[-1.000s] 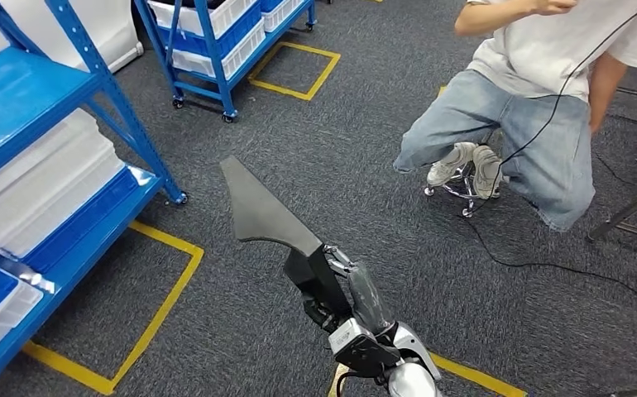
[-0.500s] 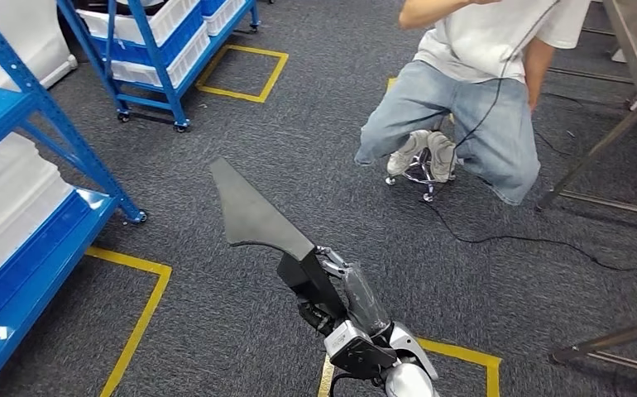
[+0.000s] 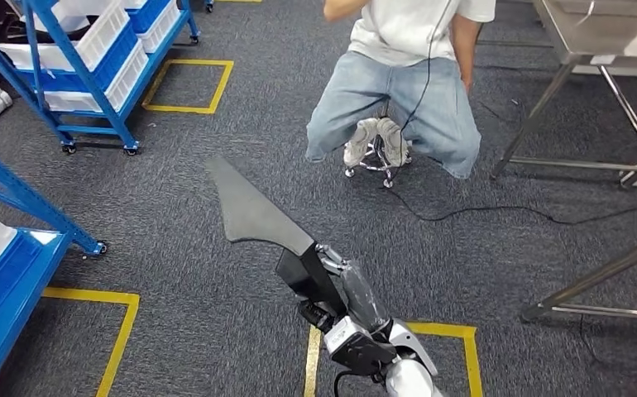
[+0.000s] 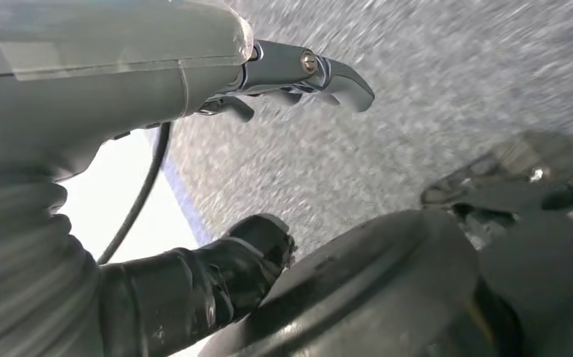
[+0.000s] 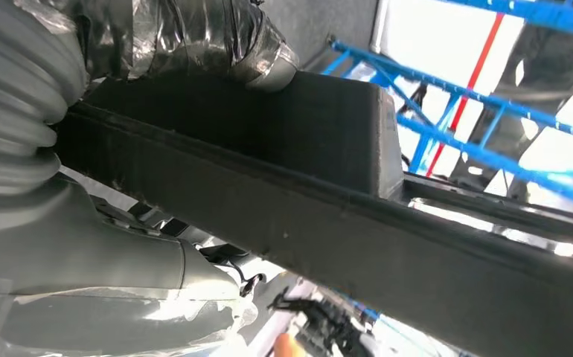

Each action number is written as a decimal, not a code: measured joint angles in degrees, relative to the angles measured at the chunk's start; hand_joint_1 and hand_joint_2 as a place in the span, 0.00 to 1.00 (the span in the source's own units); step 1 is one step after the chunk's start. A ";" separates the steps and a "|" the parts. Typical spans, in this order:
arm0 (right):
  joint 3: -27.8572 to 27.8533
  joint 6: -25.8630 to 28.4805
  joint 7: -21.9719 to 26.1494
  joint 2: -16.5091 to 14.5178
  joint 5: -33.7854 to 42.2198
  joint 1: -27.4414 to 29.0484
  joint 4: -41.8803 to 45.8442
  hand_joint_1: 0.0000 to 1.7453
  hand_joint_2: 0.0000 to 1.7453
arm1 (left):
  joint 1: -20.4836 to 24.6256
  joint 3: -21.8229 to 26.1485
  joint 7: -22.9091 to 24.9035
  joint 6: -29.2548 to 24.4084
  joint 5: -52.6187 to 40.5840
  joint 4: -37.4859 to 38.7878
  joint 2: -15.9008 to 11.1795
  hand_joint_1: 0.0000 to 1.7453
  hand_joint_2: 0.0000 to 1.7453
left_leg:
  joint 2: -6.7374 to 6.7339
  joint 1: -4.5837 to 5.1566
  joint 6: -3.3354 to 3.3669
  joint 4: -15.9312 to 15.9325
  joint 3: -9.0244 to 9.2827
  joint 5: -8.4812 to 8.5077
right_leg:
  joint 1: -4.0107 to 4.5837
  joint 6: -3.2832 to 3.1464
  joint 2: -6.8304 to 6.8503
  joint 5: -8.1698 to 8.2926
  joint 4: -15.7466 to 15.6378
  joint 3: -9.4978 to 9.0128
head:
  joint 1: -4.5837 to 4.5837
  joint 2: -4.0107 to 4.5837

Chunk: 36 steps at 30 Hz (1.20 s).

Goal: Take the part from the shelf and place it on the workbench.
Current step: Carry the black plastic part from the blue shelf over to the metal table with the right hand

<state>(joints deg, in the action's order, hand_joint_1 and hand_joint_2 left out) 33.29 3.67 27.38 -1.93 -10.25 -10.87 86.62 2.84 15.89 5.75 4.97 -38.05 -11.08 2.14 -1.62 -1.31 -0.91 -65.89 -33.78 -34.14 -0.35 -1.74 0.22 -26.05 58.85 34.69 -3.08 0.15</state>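
Note:
The part (image 3: 253, 215) is a long, flat black piece with a pointed far end and a blocky base. My right hand (image 3: 344, 302) grips it by the base and holds it up over the grey carpet, low in the middle of the head view. The right wrist view shows the same part (image 5: 306, 193) close up, lying across my right hand (image 5: 68, 156), whose thumb presses on the block. A metal workbench (image 3: 596, 33) stands at the far right. My left hand (image 4: 82, 111) hangs over the carpet, fingers (image 4: 321, 71) apart from the thumb and holding nothing.
A person (image 3: 398, 83) sits on a wheeled stool (image 3: 377, 165) straight ahead, with a black cable (image 3: 497, 211) trailing across the floor. Blue shelves stand at the left (image 3: 9, 273) and far left (image 3: 92, 66). A second metal frame (image 3: 621, 265) is at the right. Yellow tape (image 3: 125, 331) marks the floor.
The camera has turned right: the blue shelf has slid off to the left and the metal workbench has come into view. The part stays in my right hand.

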 joint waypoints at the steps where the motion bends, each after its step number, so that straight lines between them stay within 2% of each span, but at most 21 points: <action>1: 0.02 -0.05 -0.02 -0.02 0.01 -0.06 -0.03 0.99 1.00 | -0.03 0.00 0.00 -0.01 -0.02 0.00 0.01 0.00 1.00 | 0.69 0.02 0.00 -3.98 -2.14 -1.54 | 0.09 -0.21 -0.66 -0.02 0.03 -0.02 | 0.04 0.00; 3: 0.04 -0.07 -0.03 -0.03 0.02 -0.02 -0.09 0.99 1.00 | -0.08 0.00 0.00 -0.01 -0.02 0.00 0.00 0.00 1.00 | 1.17 0.06 0.08 -8.42 -5.02 -1.83 | 0.28 -0.36 -2.24 -0.13 0.15 -0.13 | 0.04 0.00; 4: 0.05 -0.07 -0.03 -0.03 0.02 0.00 -0.13 0.99 1.00 | -0.16 0.00 0.01 -0.01 -0.02 0.00 -0.01 0.00 1.00 | 1.32 0.06 0.22 -7.42 -5.03 -0.20 | 0.34 -0.38 -3.14 -0.20 0.24 -0.23 | 0.04 0.00; 5: 0.06 -0.07 -0.04 -0.03 0.02 -0.01 -0.14 0.99 1.00 | -0.24 0.00 0.01 -0.01 -0.03 0.00 -0.02 0.00 1.00 | 1.73 0.06 0.42 -4.41 -4.09 2.21 | 0.36 -0.34 -3.99 -0.31 0.35 -0.35 | 0.04 0.00; 7: 0.10 -0.10 -0.04 -0.03 0.03 -0.06 -0.14 0.99 1.00 | -0.50 0.00 0.00 0.00 -0.04 0.01 -0.11 0.00 1.00 | 4.06 0.00 0.91 2.99 -1.39 6.06 | 0.34 -0.06 -5.49 -0.57 0.72 -0.34 | 0.03 0.00; 9: 0.14 -0.17 -0.04 -0.03 0.05 -0.08 -0.14 0.99 1.00 | -0.45 0.00 -0.05 0.06 -0.05 0.02 -0.20 0.00 1.00 | 5.67 0.08 1.17 6.40 -0.03 6.87 | 0.17 0.51 -6.62 -0.65 0.98 0.04 | 0.03 0.00; 11: 0.16 -0.23 -0.04 -0.02 0.08 -0.08 -0.13 0.99 1.00 | -0.05 0.01 -0.15 0.21 -0.05 0.01 -0.16 0.00 1.00 | 4.91 0.12 1.41 6.85 0.29 6.83 | 0.04 1.22 -7.66 -0.53 0.84 0.28 | 0.03 0.00; 12: 0.17 -0.25 -0.03 -0.01 0.09 -0.07 -0.12 0.99 1.00 | 0.09 0.02 -0.18 0.30 -0.04 0.01 -0.17 0.00 1.00 | 4.29 0.02 1.68 7.22 0.52 6.96 | 0.13 1.53 -7.34 -0.67 0.94 0.31 | -0.01 0.00; 14: 0.17 -0.36 -0.02 0.04 0.10 -0.28 -0.11 0.99 1.00 | 0.07 0.03 -0.26 0.44 -0.04 0.01 -0.17 0.00 1.00 | 2.86 -0.26 2.41 8.03 1.03 7.23 | 0.33 2.12 -4.62 -2.47 3.63 1.52 | -0.27 0.00; 16: 0.19 -0.56 -0.02 0.08 0.11 -0.49 -0.12 0.99 1.00 | -0.06 0.08 -0.30 0.50 -0.04 0.00 -0.21 0.00 1.00 | 1.41 -0.14 2.86 8.29 1.26 7.18 | 0.05 2.61 -1.58 -5.84 10.26 4.74 | -0.50 0.00; 18: 0.20 -0.80 -0.03 0.12 0.11 -0.50 -0.19 0.99 1.00 | -0.14 0.15 -0.31 0.51 -0.04 0.00 -0.22 0.00 1.00 | -0.02 -0.10 2.89 8.25 1.37 6.97 | -0.39 3.04 -0.79 -7.52 15.76 7.61 | -0.50 0.00; 20: 0.21 -0.97 -0.04 0.19 0.11 -0.48 -0.27 0.99 1.00 | -0.14 0.20 -0.30 0.52 -0.04 0.00 -0.22 0.00 1.00 | -1.33 -0.17 2.72 8.18 1.65 6.64 | -0.78 3.36 -0.32 -5.48 14.28 6.99 | -0.50 0.00; 21: 0.21 -1.01 -0.04 0.20 0.11 -0.52 -0.29 0.99 1.00 | -0.13 0.21 -0.30 0.54 -0.04 0.00 -0.22 0.00 1.00 | -1.93 -0.22 2.50 8.11 1.92 6.40 | -0.88 3.40 0.39 -3.31 10.54 5.05 | -0.50 0.00; 23: 0.26 -1.05 -0.04 0.22 0.13 -0.70 -0.30 0.99 1.00 | -0.14 0.27 -0.32 0.60 -0.05 0.00 -0.22 0.00 1.00 | -2.98 -0.06 1.86 7.94 2.39 5.87 | -0.48 3.16 3.03 -0.66 3.44 1.39 | -0.50 0.00; 25: 0.32 -1.12 -0.04 0.24 0.13 -0.86 -0.30 0.99 1.00 | -0.07 0.34 -0.36 0.62 -0.08 0.00 -0.24 0.00 1.00 | -4.05 0.27 1.16 7.92 2.76 5.48 | 0.13 2.58 4.30 -0.42 0.69 0.22 | -0.45 0.00; 27: 0.35 -1.21 -0.04 0.27 0.13 -0.89 -0.26 0.99 1.00 | 0.13 0.36 -0.39 0.61 -0.10 0.00 -0.24 0.00 1.00 | -5.12 0.31 0.51 8.10 3.16 5.13 | 0.12 1.88 2.96 -0.36 0.46 0.28 | -0.42 0.00; 29: 0.38 -1.28 -0.01 0.30 0.15 -0.98 -0.17 0.99 1.00 | 0.20 0.39 -0.42 0.61 -0.12 0.00 -0.28 0.00 1.00 | -3.60 0.09 0.02 6.45 2.81 3.65 | -0.18 1.14 1.63 -0.17 0.05 -0.03 | -0.36 0.00; 31: 0.49 -1.29 0.02 0.26 0.20 -1.14 -0.11 0.99 1.00 | 0.13 0.44 -0.44 0.62 -0.13 0.00 -0.32 0.00 1.00 | -0.40 -0.03 -0.09 0.15 -0.06 0.30 | -0.31 0.53 0.42 -0.09 -0.16 -0.24 | -0.27 0.00; 33: 0.72 -1.29 0.00 0.24 0.22 -1.16 -0.15 0.99 1.00 | 0.07 0.51 -0.44 0.62 -0.13 0.00 -0.35 0.00 1.00 | 1.01 0.01 -0.09 -7.53 -4.20 -2.42 | -0.18 0.21 -0.98 -0.16 -0.10 -0.30 | -0.22 0.00; 34: 0.84 -1.29 -0.01 0.25 0.22 -1.11 -0.17 0.99 1.00 | 0.04 0.56 -0.44 0.62 -0.13 0.00 -0.37 0.00 1.00 | 1.20 0.02 -0.08 -9.25 -5.40 -2.27 | -0.12 0.17 -1.79 -0.22 -0.04 -0.37 | -0.21 0.00; 36: 0.97 -1.29 -0.02 0.25 0.22 -1.08 -0.19 0.99 1.00 | -0.12 0.67 -0.43 0.62 -0.16 0.00 -0.44 0.00 1.00 | 1.55 -0.02 0.10 -5.75 -4.61 1.53 | -0.11 0.28 -3.55 -0.41 0.17 -0.63 | -0.21 0.00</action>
<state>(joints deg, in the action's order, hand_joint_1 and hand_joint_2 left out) 34.26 2.38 27.36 -1.69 -10.03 -11.95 86.43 2.72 16.56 5.32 5.60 -38.22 -11.08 1.70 -0.06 -1.33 -0.82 -71.63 -38.39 -32.61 -0.46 -1.46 -3.32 -26.46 59.02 34.07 -3.29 0.15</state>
